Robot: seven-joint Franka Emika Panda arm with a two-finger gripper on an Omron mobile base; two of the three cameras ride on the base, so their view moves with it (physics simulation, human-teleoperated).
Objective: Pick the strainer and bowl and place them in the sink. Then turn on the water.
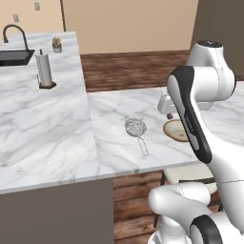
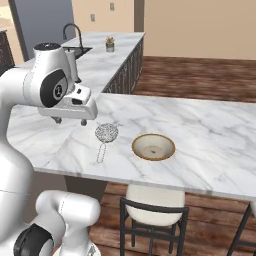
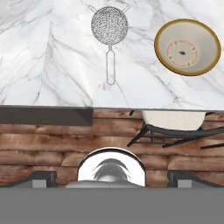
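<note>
The strainer (image 1: 136,127) (image 2: 106,132) (image 3: 109,25), a small silver mesh dome, lies on the marble counter with its wire handle towards the counter's near edge. Right beside it sits the bowl (image 1: 175,130) (image 2: 153,146) (image 3: 187,46), tan with a brown rim and pale inside. My gripper (image 2: 70,120) (image 1: 169,114) (image 3: 112,177) hangs open and empty above the counter's near edge, short of the strainer and in line with it. The black sink (image 1: 14,56) (image 2: 80,50) with its dark faucet (image 1: 14,31) lies far off on the other counter. Water is out of view.
A paper towel holder (image 1: 44,70) and a small potted plant (image 1: 56,44) (image 2: 109,44) stand on the long counter near the sink. A stool (image 2: 152,200) (image 3: 173,120) stands under the counter's edge below the bowl.
</note>
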